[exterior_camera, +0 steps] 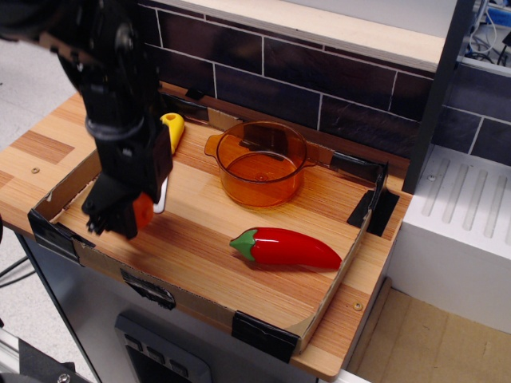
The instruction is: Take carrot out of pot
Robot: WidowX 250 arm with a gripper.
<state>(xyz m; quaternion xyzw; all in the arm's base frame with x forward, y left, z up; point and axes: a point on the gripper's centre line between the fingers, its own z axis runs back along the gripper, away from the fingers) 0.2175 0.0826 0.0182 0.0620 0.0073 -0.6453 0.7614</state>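
The amber translucent pot [262, 162] stands near the back of the wooden board and holds nothing I can see. My black gripper [120, 214] is low over the front left of the board, left of the pot. It is shut on the small orange carrot [142, 212], of which only a part shows between the fingers. The arm hides part of the toy knife behind it.
A red pepper with a green stem [286, 247] lies at the front right. A toy knife with a yellow handle [170, 130] lies behind my arm. A low cardboard rim [96, 257] with black tape corners surrounds the board. A dark tiled wall stands behind.
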